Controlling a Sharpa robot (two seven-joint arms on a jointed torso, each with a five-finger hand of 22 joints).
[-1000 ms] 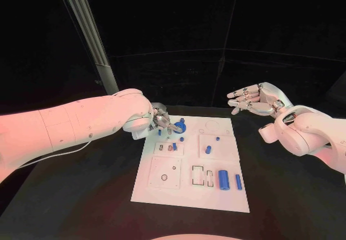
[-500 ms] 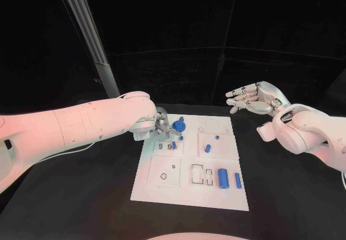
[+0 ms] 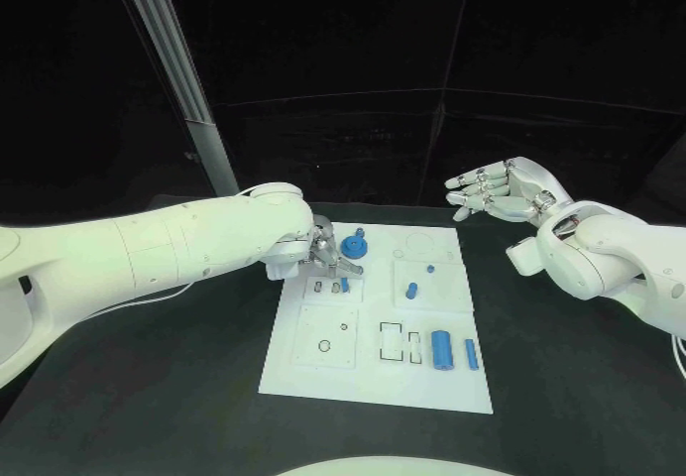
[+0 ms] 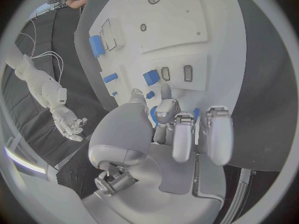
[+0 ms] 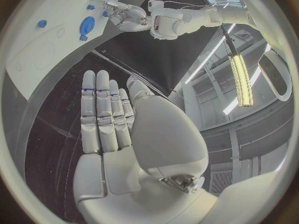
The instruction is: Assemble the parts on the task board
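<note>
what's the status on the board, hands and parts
Left robot hand low over the task board, grasp unclear. Right robot hand open, raised off the board. Blue parts loose; nothing blocking.

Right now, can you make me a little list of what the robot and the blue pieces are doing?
Left hand: low over the far left part of the task board, fingers curled by the round blue part; whether it grips something is unclear
Right hand: raised beyond the board's far right corner, open, holding nothing
Big blue cylinder: lying near the board's right edge, close to the robot
Thin blue rod: lying beside that cylinder
Table: black
</note>
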